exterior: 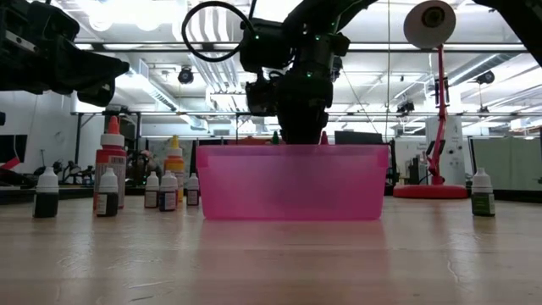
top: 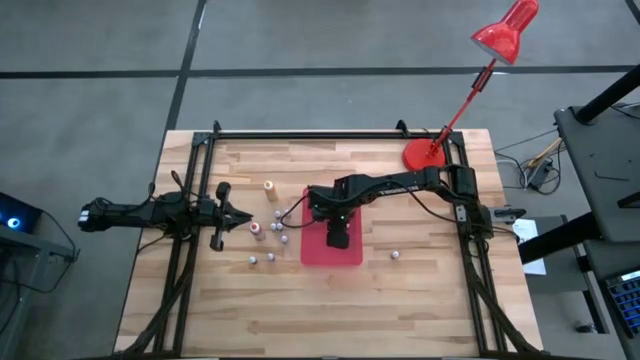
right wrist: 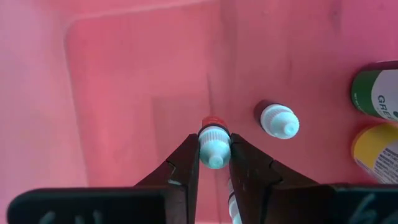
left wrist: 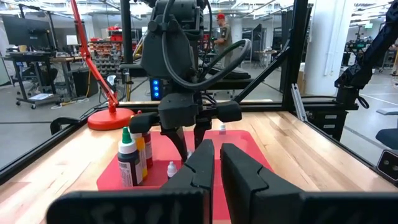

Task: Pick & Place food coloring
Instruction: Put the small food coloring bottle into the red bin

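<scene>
white-capped bottle (right wrist: 214, 147) pinched between right gripper (right wrist: 214, 163) fingers, over tray (right wrist: 124, 93)

Pale wood-plank tabletop (top: 420, 290) carries red tray (top: 348, 252) at centre, small bottles (top: 268, 228) w/ white caps left of it, one bottle (top: 395, 254) right, lamp base (top: 424, 154) at back.

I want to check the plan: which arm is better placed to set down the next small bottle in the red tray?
The right. Its gripper is over the red tray, fingers shut on a small bottle. The left gripper waits outside the tray.
</scene>
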Controlling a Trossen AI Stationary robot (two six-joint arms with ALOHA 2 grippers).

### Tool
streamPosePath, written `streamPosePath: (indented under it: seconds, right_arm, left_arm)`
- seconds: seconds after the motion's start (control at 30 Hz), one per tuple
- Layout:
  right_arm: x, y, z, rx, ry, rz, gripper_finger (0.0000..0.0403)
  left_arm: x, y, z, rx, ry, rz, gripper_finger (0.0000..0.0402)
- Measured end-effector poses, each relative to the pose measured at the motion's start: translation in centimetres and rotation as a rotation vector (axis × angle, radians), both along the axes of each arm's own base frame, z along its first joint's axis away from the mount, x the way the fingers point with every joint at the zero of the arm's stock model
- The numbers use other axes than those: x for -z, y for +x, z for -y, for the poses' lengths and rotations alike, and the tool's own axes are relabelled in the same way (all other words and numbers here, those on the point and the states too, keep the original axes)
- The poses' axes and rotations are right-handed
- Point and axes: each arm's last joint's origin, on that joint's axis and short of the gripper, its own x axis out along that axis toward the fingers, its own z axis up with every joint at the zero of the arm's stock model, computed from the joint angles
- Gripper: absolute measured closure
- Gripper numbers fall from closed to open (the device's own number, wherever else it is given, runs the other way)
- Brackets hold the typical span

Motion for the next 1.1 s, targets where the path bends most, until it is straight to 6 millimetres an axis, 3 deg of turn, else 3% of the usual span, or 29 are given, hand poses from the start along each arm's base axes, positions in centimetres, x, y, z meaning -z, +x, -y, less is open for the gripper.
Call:
streamPosePath:
  seconds: [0.63,1.1]
  right_arm:
    - [-0.4,-0.1,-1.1,-0.017,0.015,0.003,0.0337]
    - [-0.4,-0.1,-0.3,-0.090,-0.017,0.022,0.0337]
  left_arm:
    - [0.0,0.0,0.0,0.000,0.000,0.000,0.0399]
    - [0.0,0.0,0.0,0.000,0.000,0.000,0.0399]
